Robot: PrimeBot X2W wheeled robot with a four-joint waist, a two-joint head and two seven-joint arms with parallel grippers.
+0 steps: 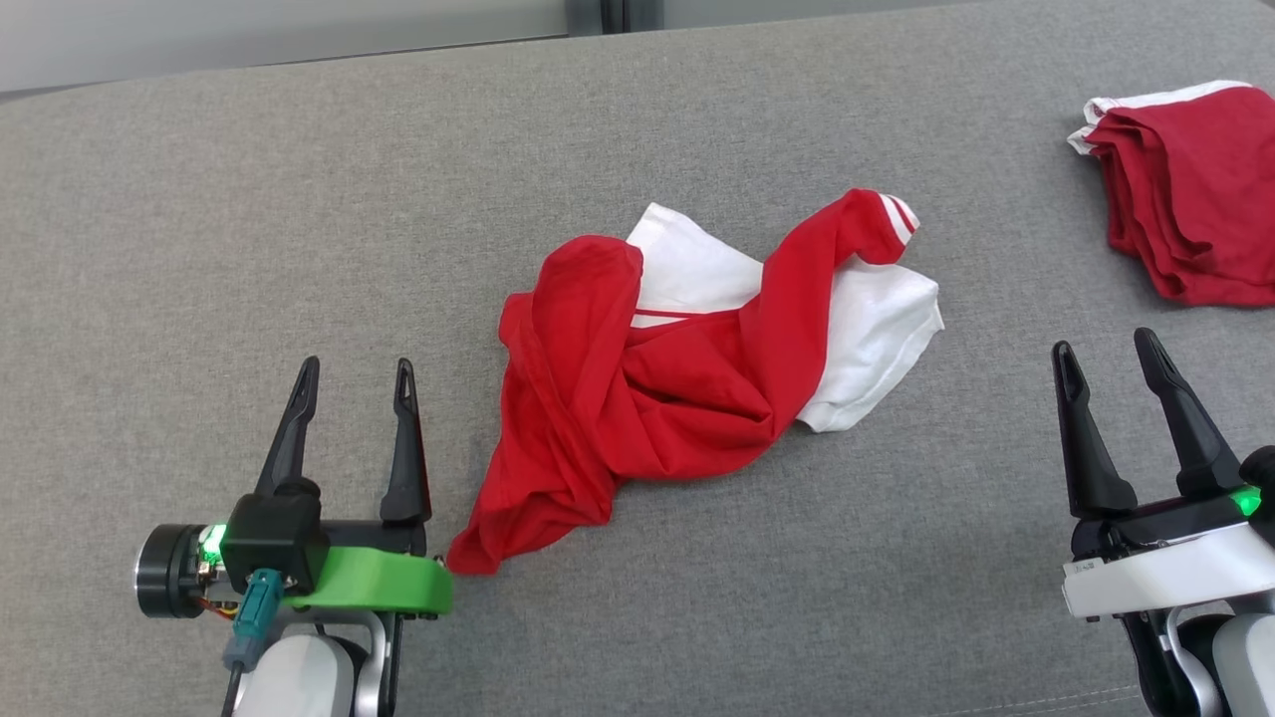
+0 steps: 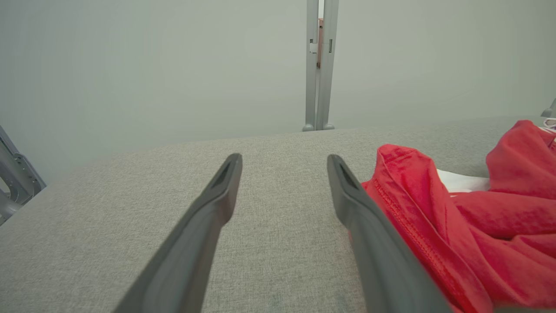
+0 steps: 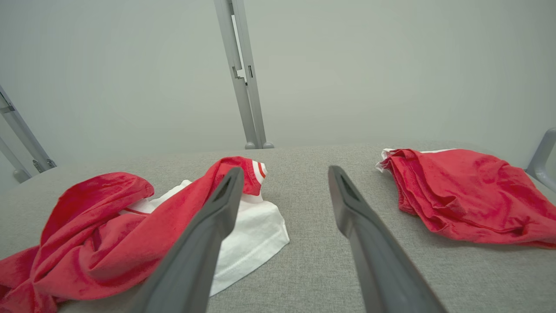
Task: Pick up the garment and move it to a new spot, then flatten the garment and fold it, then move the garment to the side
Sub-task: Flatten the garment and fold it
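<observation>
1. The left end effector (image 1: 357, 365) hangs low over the desk covered with grey woven fabric (image 1: 249, 179). Its two long dark fingers stand wide apart, and nothing is between them.
2. Just to the right of this end effector lies the crumpled red and white cloth garment (image 1: 647, 398). The nearest red corner of the garment comes close to the green plastic ring (image 1: 388, 588) at the base of the end effector. I cannot tell if the two touch. In the left wrist view, a red stitched hem of the garment (image 2: 434, 226) is directly beside the right finger and partly behind it.
3. The garment is in a heap on the desk between the two end effectors, closer to the left one. Its red sleeve with white stripes at the cuff (image 1: 877, 224) reaches toward the far right over the white part.
4. The right end effector (image 1: 1104, 343) is to the right of the garment and apart from it. Its fingers are spread wide and hold nothing.
5. Ahead of the right end effector, slightly to its right, a folded red garment with a white edge (image 1: 1195, 189) lies on the desk, apart from the fingers.
</observation>
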